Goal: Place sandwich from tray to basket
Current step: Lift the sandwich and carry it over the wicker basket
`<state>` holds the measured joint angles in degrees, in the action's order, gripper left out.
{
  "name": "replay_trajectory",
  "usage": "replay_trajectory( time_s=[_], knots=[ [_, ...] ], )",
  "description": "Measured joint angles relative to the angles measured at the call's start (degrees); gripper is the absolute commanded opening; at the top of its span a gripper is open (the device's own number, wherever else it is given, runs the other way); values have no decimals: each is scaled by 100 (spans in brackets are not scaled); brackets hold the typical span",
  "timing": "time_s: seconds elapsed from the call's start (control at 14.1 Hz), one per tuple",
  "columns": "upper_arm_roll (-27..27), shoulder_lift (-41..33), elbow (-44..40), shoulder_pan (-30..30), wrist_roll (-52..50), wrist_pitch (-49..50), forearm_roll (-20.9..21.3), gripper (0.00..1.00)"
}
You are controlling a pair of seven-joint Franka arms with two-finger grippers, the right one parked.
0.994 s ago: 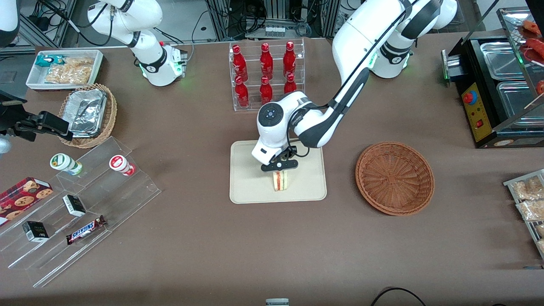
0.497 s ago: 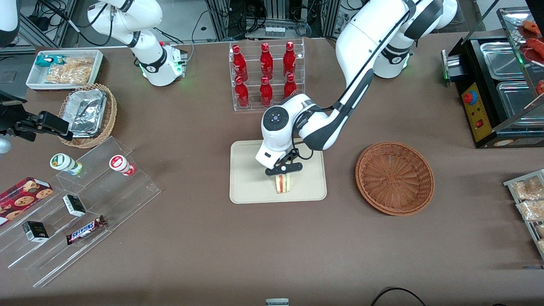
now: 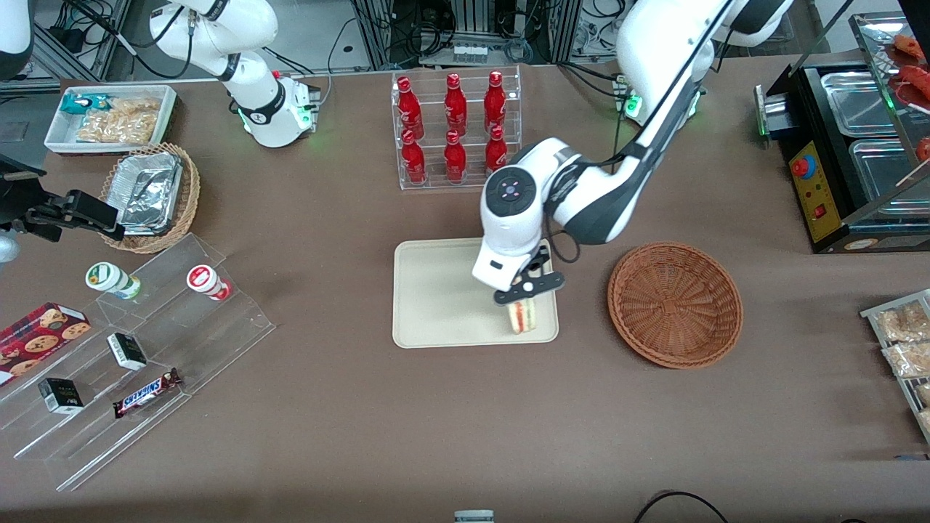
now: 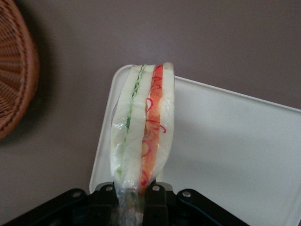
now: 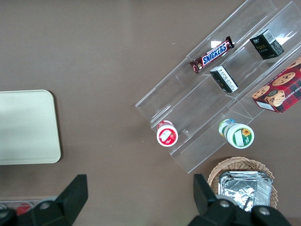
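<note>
In the front view my gripper (image 3: pixel 529 288) is over the end of the cream tray (image 3: pixel 450 298) toward the working arm's end of the table. The wrapped sandwich (image 3: pixel 522 317) sticks out from under it. In the left wrist view the gripper (image 4: pixel 131 202) is shut on the clear-wrapped sandwich (image 4: pixel 141 127), whose white bread, green and red filling show, with the tray (image 4: pixel 225 141) below. The round woven basket (image 3: pixel 676 305) is beside the tray, and part of the basket (image 4: pixel 14 66) also shows in the left wrist view.
A clear rack of red bottles (image 3: pixel 456 123) stands farther from the front camera than the tray. The black oven (image 3: pixel 857 167) lies toward the working arm's end. A clear stepped shelf (image 3: pixel 145 363) with small packages lies toward the parked arm's end.
The gripper and sandwich have moved together across the tray toward the basket. More of the tray's surface now shows in the front view.
</note>
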<state>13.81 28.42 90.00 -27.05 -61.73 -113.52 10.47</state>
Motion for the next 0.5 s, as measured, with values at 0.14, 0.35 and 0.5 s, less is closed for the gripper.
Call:
replay_trajectory(
  time_s=[0.14, 0.35, 0.5],
  knots=[
    [-13, -414, 396, 293, 96, 79, 0, 7],
    [-57, -912, 885, 846, 533, 413, -1, 7],
    [-191, -1160, 1010, 1190, 918, 810, -6, 7]
  ],
)
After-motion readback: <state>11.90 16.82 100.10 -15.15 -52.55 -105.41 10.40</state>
